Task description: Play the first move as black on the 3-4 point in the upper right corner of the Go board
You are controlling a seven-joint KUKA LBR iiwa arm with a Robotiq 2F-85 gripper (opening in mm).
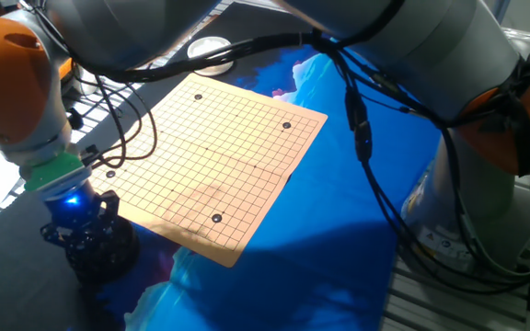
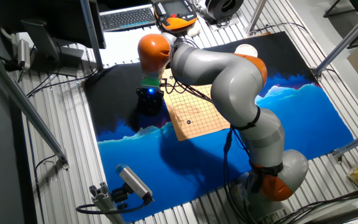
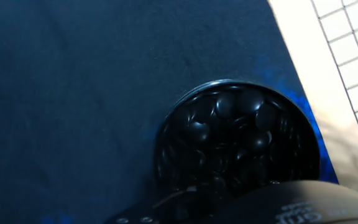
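Observation:
The wooden Go board [image 1: 219, 156] lies on the blue and black cloth, with dark dots near its corners. It also shows in the other fixed view [image 2: 199, 111] and at the right edge of the hand view [image 3: 347, 74]. A round black bowl [image 3: 229, 83] full of black stones [image 3: 235, 134] stands just off the board's edge. My gripper [image 1: 86, 232] hangs right over that bowl [image 1: 104, 257], low above the stones. In the other fixed view the gripper [image 2: 149, 99] hides the bowl. Only a dark part of the hand shows at the bottom of the hand view, and the fingers cannot be made out.
A white bowl [image 1: 208, 46] stands beyond the board's far edge; it also shows in the other fixed view [image 2: 246, 50]. Cables hang from the arm over the board. A keyboard [image 2: 128, 17] and a monitor stand past the table's far side.

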